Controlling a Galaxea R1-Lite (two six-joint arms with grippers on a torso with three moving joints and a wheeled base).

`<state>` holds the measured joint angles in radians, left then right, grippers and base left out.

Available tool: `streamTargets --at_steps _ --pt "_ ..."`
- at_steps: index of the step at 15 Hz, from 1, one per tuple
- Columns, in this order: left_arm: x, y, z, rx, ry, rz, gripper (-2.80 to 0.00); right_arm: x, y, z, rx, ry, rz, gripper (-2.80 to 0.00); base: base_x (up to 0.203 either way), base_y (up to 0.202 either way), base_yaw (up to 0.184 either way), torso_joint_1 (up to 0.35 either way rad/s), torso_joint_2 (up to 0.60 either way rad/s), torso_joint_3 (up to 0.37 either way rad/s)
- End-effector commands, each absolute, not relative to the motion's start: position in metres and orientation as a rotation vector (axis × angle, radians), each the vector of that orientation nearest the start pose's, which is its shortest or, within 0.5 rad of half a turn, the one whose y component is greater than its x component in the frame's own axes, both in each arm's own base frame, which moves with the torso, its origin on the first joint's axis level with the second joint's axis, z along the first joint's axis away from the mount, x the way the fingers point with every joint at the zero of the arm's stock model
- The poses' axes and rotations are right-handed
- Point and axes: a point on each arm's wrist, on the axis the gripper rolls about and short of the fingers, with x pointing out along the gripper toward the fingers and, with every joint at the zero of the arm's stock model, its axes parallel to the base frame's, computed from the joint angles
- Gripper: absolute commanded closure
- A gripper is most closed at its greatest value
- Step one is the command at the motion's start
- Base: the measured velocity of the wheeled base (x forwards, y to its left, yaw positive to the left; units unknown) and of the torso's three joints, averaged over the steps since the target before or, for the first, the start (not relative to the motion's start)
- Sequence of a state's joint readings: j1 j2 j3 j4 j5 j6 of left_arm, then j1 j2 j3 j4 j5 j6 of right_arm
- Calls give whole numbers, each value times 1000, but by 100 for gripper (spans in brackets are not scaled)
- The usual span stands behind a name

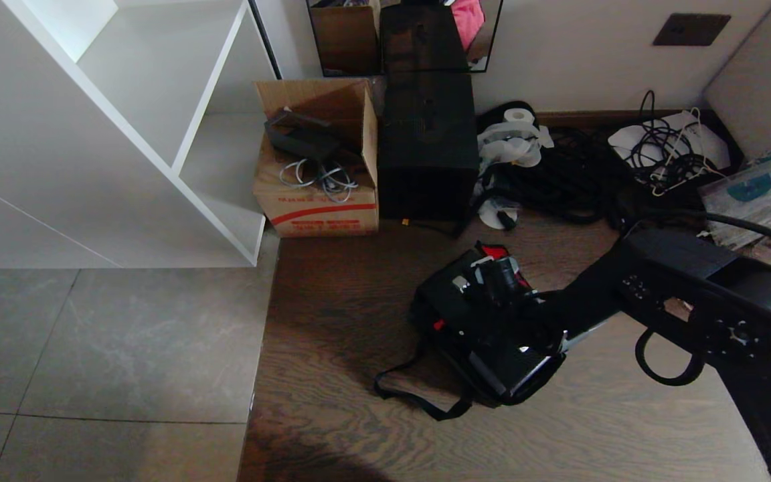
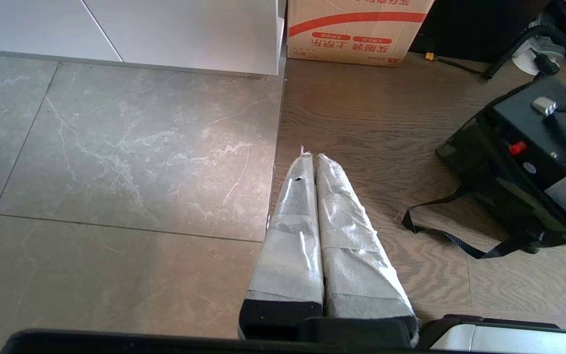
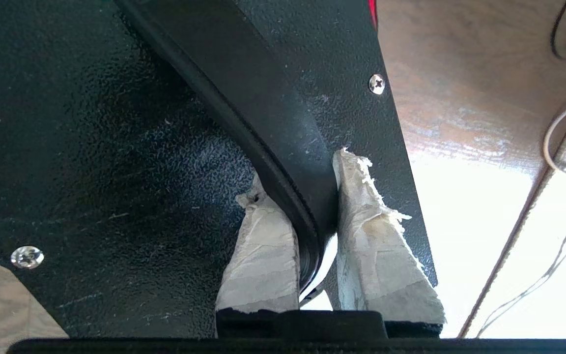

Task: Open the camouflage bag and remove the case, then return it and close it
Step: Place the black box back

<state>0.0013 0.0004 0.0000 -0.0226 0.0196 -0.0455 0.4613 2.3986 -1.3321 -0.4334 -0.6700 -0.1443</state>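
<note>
The camouflage bag [image 1: 442, 335] lies open on the wooden floor, its red lid lining [image 1: 494, 251] showing behind and its black strap [image 1: 412, 396] trailing in front. The black case [image 1: 452, 298] stands in it, its top above the rim. My right gripper [image 1: 502, 281] reaches in from the right. In the right wrist view the right gripper [image 3: 298, 172] is shut on the case's black handle [image 3: 263, 113], against the textured case [image 3: 91, 147]. My left gripper [image 2: 311, 156] hangs shut and empty over the floor, left of the bag [image 2: 504, 196] and the case [image 2: 548, 142].
A brown cardboard box [image 1: 318, 194] with a red stripe and a tall black box [image 1: 429, 147] stand behind the bag. Coiled cables [image 1: 559, 174] and clutter lie at the back right. A white shelf unit [image 1: 124, 134] fills the left, above grey tiles [image 1: 104, 361].
</note>
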Motion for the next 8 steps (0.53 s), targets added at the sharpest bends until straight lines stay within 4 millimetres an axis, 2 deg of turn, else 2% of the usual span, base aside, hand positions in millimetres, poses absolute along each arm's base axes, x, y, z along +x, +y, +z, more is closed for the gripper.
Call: streamTargets --at_steps 1,4,5,8 --pt "-22 0 75 -46 -13 21 0 412 189 15 -490 565 -165 0 0 0 0 0 0 0" --pt "-22 0 75 -46 -12 21 0 411 189 3 -495 595 -129 0 0 0 0 0 0 0" --pt "-22 0 75 -46 -13 21 0 411 190 3 -494 597 -109 -280 0 0 0 0 0 0" --pt "-22 0 75 -46 -13 21 0 406 188 -7 -505 645 -76 -280 0 0 0 0 0 0"
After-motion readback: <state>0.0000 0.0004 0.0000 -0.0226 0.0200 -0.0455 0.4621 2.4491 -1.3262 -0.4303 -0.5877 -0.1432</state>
